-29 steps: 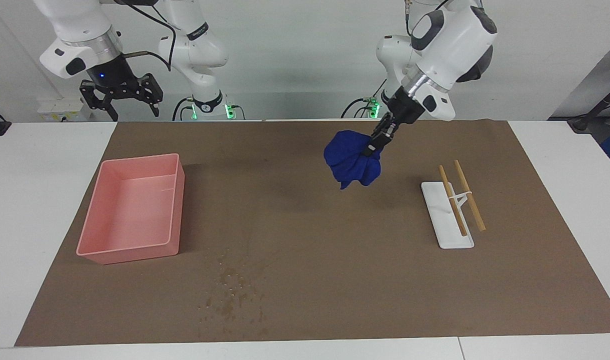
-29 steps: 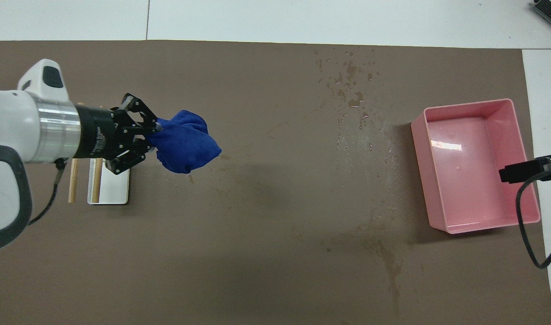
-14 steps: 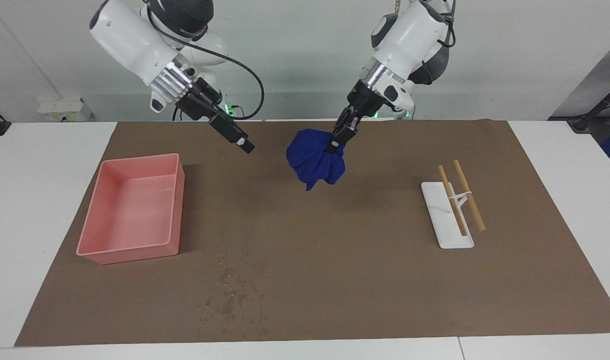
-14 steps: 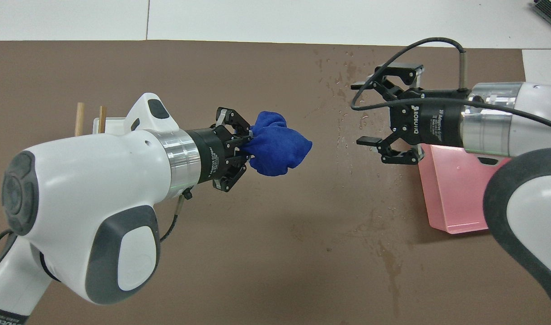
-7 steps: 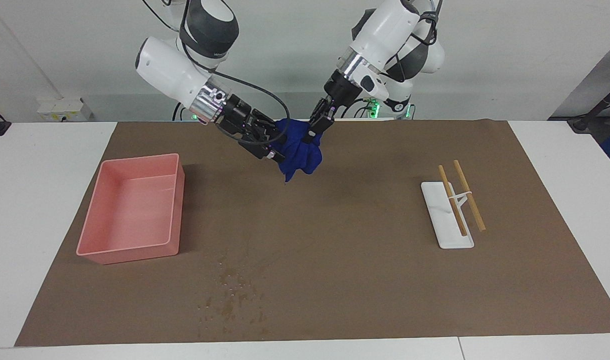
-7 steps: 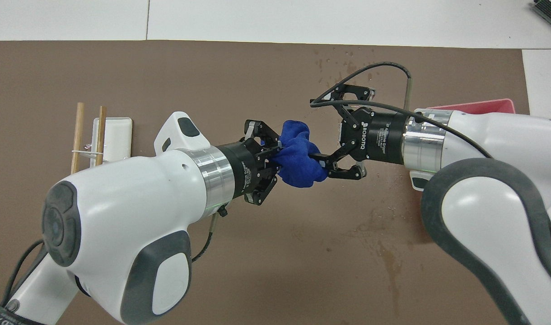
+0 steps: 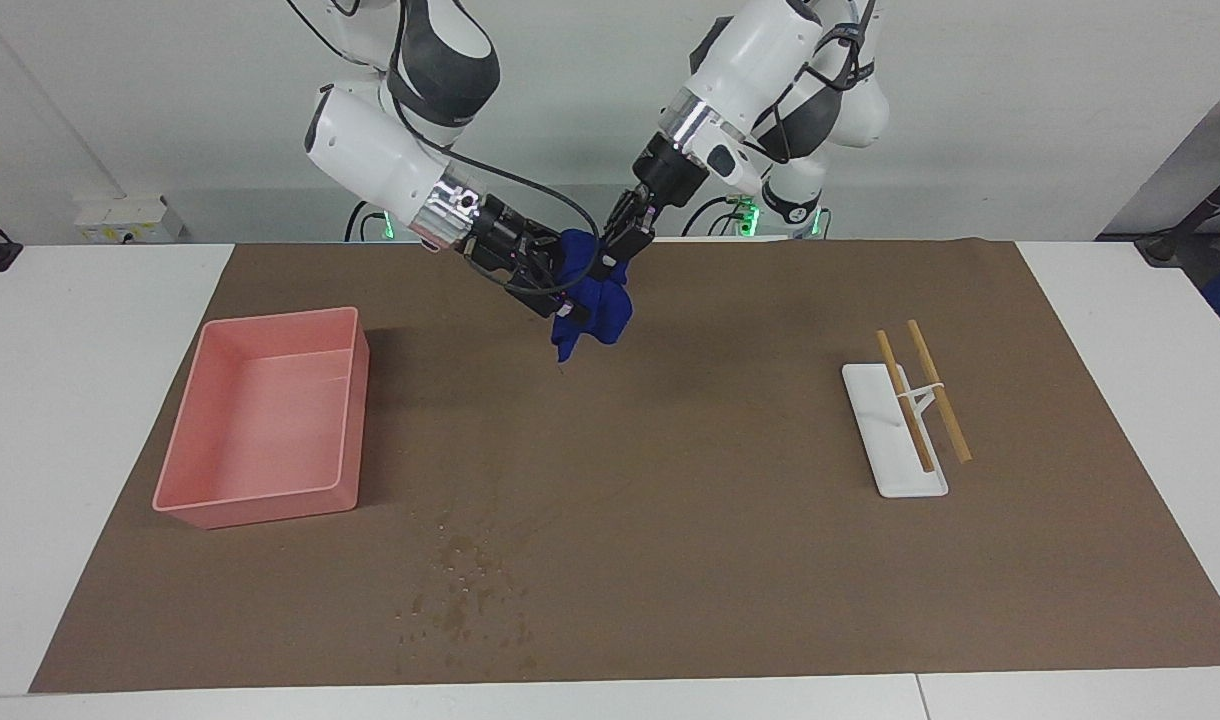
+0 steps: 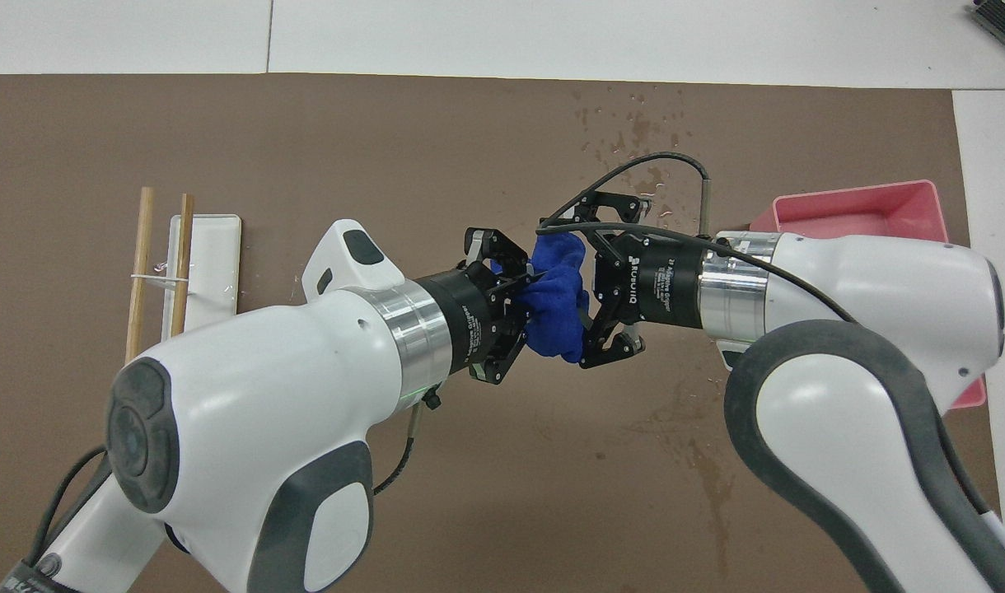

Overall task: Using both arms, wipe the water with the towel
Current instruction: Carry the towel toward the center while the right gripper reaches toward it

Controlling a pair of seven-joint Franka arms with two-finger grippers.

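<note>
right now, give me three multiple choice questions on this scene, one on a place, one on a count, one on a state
1. Where is the water?
A. inside the pink bin
B. on the brown mat, farther from the robots than the pink bin
C. on the white tray

2. How many wooden sticks lie across the white tray?
A. one
B. two
C. four

3. What holds the blue towel?
A. nothing, it lies flat
B. the left gripper, shut on it
C. the pink bin

Answers: 1 B, droplets glisten on the mat past the pink bin. 2 B, two sticks show. 3 B, the left gripper pinches it in the air while the right gripper stands open around it.
</note>
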